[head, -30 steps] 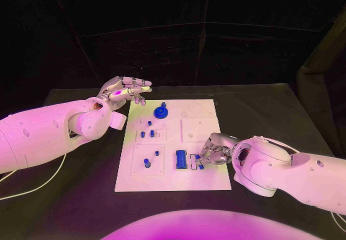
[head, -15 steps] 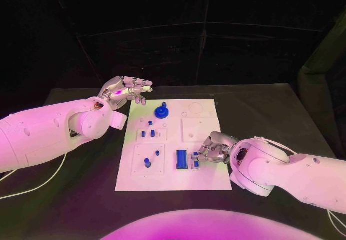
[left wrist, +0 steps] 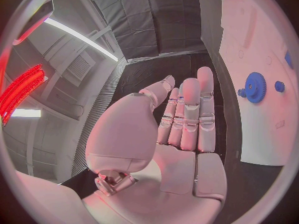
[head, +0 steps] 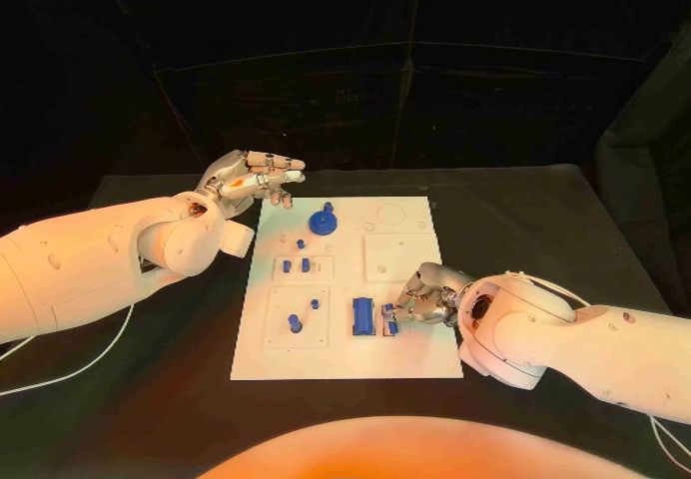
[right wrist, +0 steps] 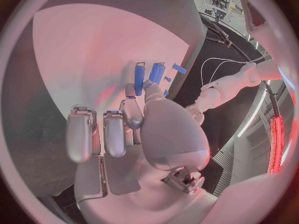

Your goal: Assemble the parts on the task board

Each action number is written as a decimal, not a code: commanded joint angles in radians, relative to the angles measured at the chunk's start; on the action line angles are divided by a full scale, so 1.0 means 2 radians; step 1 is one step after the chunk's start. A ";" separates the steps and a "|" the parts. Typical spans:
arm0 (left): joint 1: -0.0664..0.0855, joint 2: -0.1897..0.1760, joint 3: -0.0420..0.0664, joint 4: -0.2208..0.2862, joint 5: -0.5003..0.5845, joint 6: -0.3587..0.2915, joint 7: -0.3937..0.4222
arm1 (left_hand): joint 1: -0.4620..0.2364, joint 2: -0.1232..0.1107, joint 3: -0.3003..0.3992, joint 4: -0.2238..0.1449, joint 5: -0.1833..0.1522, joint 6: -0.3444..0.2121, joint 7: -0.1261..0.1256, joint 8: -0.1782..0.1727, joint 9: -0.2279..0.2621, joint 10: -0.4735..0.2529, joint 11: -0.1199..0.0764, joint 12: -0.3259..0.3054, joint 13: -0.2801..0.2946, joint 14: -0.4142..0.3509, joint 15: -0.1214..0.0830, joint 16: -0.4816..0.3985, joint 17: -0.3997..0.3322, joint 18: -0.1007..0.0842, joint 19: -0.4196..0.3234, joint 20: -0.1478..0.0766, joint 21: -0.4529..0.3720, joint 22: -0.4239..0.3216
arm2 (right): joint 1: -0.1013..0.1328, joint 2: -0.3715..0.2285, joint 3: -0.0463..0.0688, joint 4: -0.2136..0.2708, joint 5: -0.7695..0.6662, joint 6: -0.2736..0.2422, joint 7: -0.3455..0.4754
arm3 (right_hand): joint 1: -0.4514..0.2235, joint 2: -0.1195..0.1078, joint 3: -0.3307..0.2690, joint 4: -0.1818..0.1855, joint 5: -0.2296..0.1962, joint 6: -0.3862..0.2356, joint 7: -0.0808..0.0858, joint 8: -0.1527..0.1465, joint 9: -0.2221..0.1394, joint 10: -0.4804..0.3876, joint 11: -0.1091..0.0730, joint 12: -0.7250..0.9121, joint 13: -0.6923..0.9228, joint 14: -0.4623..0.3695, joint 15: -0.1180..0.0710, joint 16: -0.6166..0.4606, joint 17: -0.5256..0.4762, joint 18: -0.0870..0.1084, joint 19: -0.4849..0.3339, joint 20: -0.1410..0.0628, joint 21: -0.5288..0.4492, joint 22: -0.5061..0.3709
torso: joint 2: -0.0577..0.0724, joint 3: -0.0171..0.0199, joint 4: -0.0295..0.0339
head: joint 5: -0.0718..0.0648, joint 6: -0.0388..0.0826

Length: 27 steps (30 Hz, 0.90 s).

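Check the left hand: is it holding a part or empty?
Empty. The left hand hovers open beyond the task board's far left corner, its fingers straight and bare.

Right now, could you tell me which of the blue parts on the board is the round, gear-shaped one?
The blue gear at the task board's far end, near the left hand; the other blue parts are small pegs or bars.

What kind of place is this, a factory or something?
More likely a robot test lab: a black table hung round with dark curtains, and one white practice board with small blue parts under two robot hands.
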 commanded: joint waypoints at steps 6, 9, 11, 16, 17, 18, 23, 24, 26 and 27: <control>0.001 0.000 0.000 0.001 0.001 0.007 0.001 | 0.001 0.004 -0.002 -0.001 0.000 -0.003 0.000 0.001 0.000 -0.003 0.000 0.002 -0.001 -0.003 -0.001 -0.002 0.000 0.003 -0.003 0.002 -0.003 0.000 | 0.001 0.004 0.000 -0.001 0.000 0.029 -0.023 | -0.004 -0.004 0.001 0.006 0.003 0.004 0.001 -0.003 0.000 0.002 -0.001 -0.002 -0.001 0.038 -0.005 0.001 0.060 -0.004 0.008 -0.004 0.001 0.024 | 0.000 -0.0002 0.0000 | 0.001 -0.001; 0.001 -0.001 0.000 0.002 0.001 0.007 0.001 | 0.001 0.004 -0.002 -0.001 0.000 -0.003 0.000 0.001 0.000 -0.003 0.000 0.002 -0.001 -0.003 -0.001 -0.002 0.000 0.003 -0.003 0.002 -0.003 0.000 | 0.001 0.005 0.000 -0.001 -0.002 0.028 -0.023 | -0.006 -0.005 0.001 0.008 0.002 0.005 0.001 -0.004 0.001 0.003 -0.001 -0.002 -0.001 0.038 -0.005 0.002 0.060 -0.004 0.008 -0.004 0.001 0.024 | 0.000 0.0000 0.0001 | 0.001 -0.001; 0.001 -0.001 0.000 0.002 0.001 0.007 0.001 | 0.001 0.004 -0.002 -0.001 0.000 -0.003 0.000 0.001 0.000 -0.003 0.000 0.002 -0.001 -0.003 -0.001 -0.002 0.000 0.003 -0.003 0.002 -0.003 0.000 | 0.001 0.005 0.000 -0.002 -0.003 0.029 -0.023 | -0.007 -0.006 0.000 0.010 0.001 0.005 0.001 -0.004 0.001 0.003 -0.001 -0.002 0.000 0.038 -0.005 0.002 0.060 -0.004 0.008 -0.004 0.001 0.024 | 0.000 -0.0001 0.0002 | 0.001 -0.001; 0.001 -0.001 0.000 0.002 0.001 0.007 0.000 | 0.001 0.004 -0.002 -0.001 0.000 -0.003 0.000 0.001 0.000 -0.003 0.000 0.002 -0.001 -0.003 -0.001 -0.002 0.000 0.003 -0.003 0.002 -0.003 0.000 | 0.001 0.006 0.000 -0.002 -0.004 0.028 -0.023 | -0.012 -0.007 -0.001 0.015 -0.002 0.006 0.001 -0.005 0.002 0.003 -0.001 -0.002 0.000 0.038 -0.004 0.001 0.060 -0.004 0.008 -0.003 0.001 0.025 | 0.000 -0.0002 0.0001 | 0.002 -0.001; 0.001 -0.001 0.000 0.002 0.001 0.007 0.000 | 0.001 0.004 -0.002 -0.001 0.000 -0.003 0.000 0.001 0.000 -0.003 0.000 0.002 -0.001 -0.003 -0.001 -0.002 0.000 0.003 -0.003 0.002 -0.003 0.000 | 0.001 0.006 0.000 -0.003 -0.004 0.028 -0.023 | -0.014 -0.008 -0.002 0.017 -0.001 0.006 0.002 -0.006 0.002 0.003 -0.001 -0.002 0.000 0.038 -0.004 0.001 0.060 -0.004 0.008 -0.003 0.001 0.024 | 0.000 -0.0002 -0.0001 | 0.002 -0.001; 0.001 -0.001 0.000 0.002 0.001 0.007 0.000 | 0.001 0.004 -0.002 -0.001 0.000 -0.003 0.000 0.001 0.000 -0.003 0.000 0.002 -0.001 -0.003 -0.001 -0.002 0.000 0.003 -0.003 0.002 -0.003 0.000 | 0.001 0.006 0.000 -0.003 -0.005 0.027 -0.023 | -0.017 -0.008 -0.003 0.019 0.001 0.007 0.002 -0.006 0.002 0.003 -0.001 -0.002 0.000 0.038 -0.004 0.001 0.060 -0.004 0.008 -0.003 0.001 0.024 | 0.000 -0.0002 -0.0001 | 0.002 -0.001; 0.001 -0.001 0.000 0.002 0.001 0.007 0.000 | 0.001 0.004 -0.003 -0.001 0.000 -0.003 0.000 0.002 0.000 -0.003 0.000 0.003 -0.001 -0.004 -0.001 -0.002 -0.001 0.003 -0.004 0.002 -0.004 -0.001 | 0.001 0.007 0.000 -0.004 -0.009 0.023 -0.023 | -0.033 -0.008 -0.011 0.035 0.006 0.009 0.002 -0.008 0.004 0.005 0.000 -0.002 0.001 0.038 -0.004 0.002 0.061 -0.004 0.008 -0.003 0.001 0.025 | 0.000 -0.0001 -0.0001 | 0.001 0.000; 0.001 -0.001 0.000 0.002 0.001 0.007 0.000 | 0.001 0.004 -0.003 -0.001 0.000 -0.003 0.000 0.002 0.000 -0.003 0.000 0.003 -0.001 -0.004 -0.001 -0.002 -0.001 0.003 -0.004 0.002 -0.004 -0.001 | 0.001 0.007 0.000 -0.004 -0.010 0.023 -0.023 | -0.034 -0.008 -0.012 0.036 0.006 0.010 0.002 -0.008 0.004 0.005 0.000 -0.002 0.001 0.038 -0.004 0.002 0.061 -0.004 0.008 -0.003 0.001 0.025 | 0.000 -0.0001 -0.0001 | 0.001 0.000; 0.001 -0.001 0.000 0.002 0.001 0.007 0.000 | 0.001 0.004 -0.003 -0.001 0.000 -0.003 0.000 0.002 0.000 -0.003 0.000 0.003 -0.001 -0.004 -0.001 -0.002 -0.001 0.003 -0.004 0.002 -0.004 -0.001 | 0.001 0.007 0.000 -0.004 -0.011 0.022 -0.023 | -0.036 -0.007 -0.013 0.039 0.006 0.011 0.001 -0.007 0.005 0.005 0.000 -0.001 0.002 0.038 -0.004 0.002 0.061 -0.004 0.008 -0.003 0.001 0.025 | 0.000 -0.0001 0.0000 | 0.001 0.000; 0.001 -0.001 0.000 0.002 0.001 0.007 0.000 | 0.001 0.004 -0.003 -0.001 0.000 -0.003 0.000 0.002 0.000 -0.003 0.000 0.003 -0.001 -0.004 -0.001 -0.002 -0.001 0.003 -0.004 0.002 -0.004 -0.001 | 0.001 0.007 0.000 -0.004 -0.012 0.021 -0.022 | -0.037 -0.006 -0.013 0.041 0.005 0.012 0.001 -0.007 0.006 0.006 -0.001 0.000 0.003 0.038 -0.004 0.002 0.061 -0.004 0.008 -0.003 0.001 0.026 | 0.000 0.0000 0.0000 | 0.001 0.000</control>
